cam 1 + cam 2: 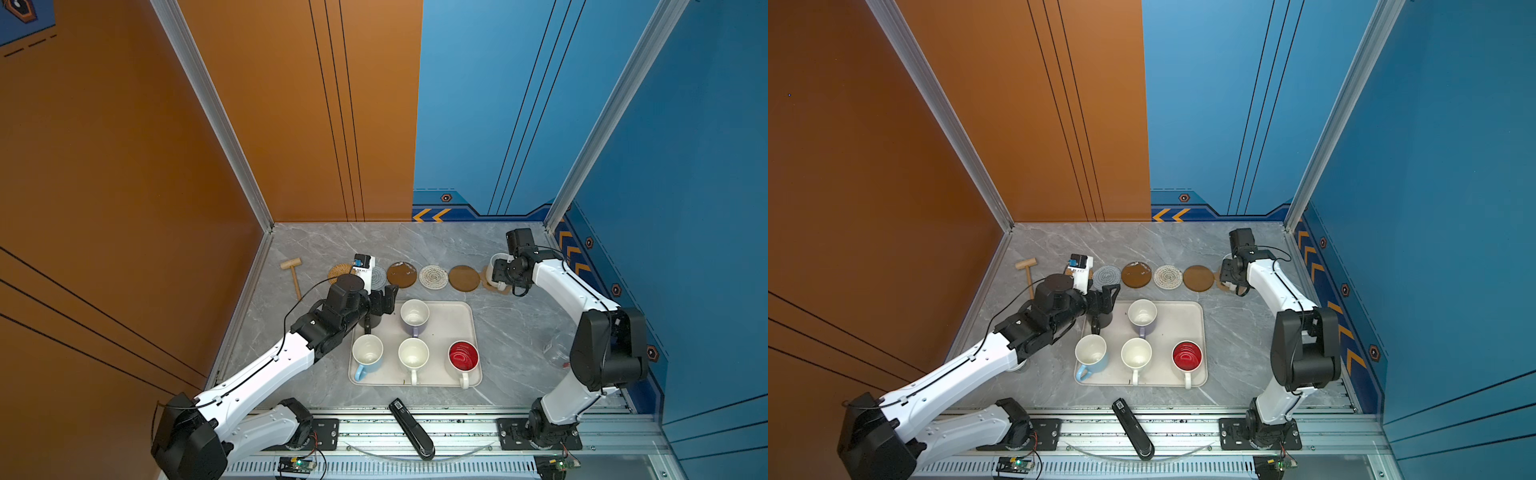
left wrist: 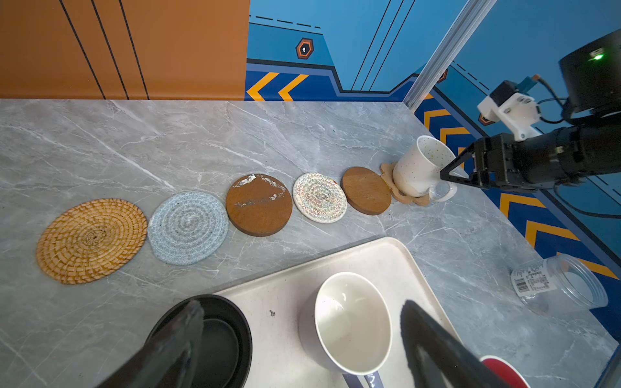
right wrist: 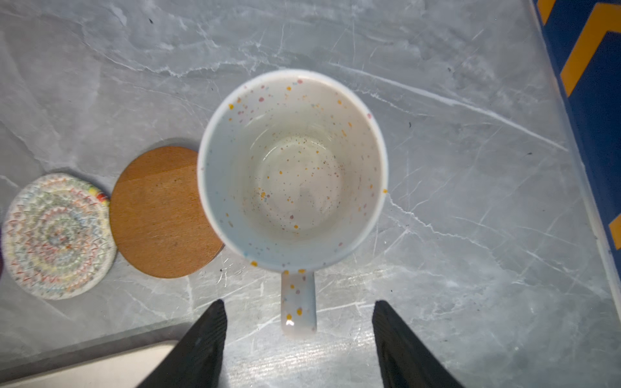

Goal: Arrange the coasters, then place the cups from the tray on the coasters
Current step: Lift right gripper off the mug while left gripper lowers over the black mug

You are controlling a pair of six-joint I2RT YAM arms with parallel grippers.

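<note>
Speckled mug [image 3: 292,168] upright on paw coaster [image 2: 408,199], at 2 o'clock from tray [image 1: 449,320]. Right gripper [image 3: 298,304]: jaws apart, either side of handle [image 3: 298,289], not touching. Left gripper [image 2: 300,304]: jaws wide apart, over black mug [image 2: 218,336], tray's 10 o'clock corner.

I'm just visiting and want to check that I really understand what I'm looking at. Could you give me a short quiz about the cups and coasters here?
1. Multiple choice: how many cups stand on the tray? A three, B five, C six.
2. True or false: the speckled cup stands on the paw-shaped coaster.
3. Fill in: the right gripper by that cup is ____ (open or shut).
Key: 1 B. 2 true. 3 open.
</note>
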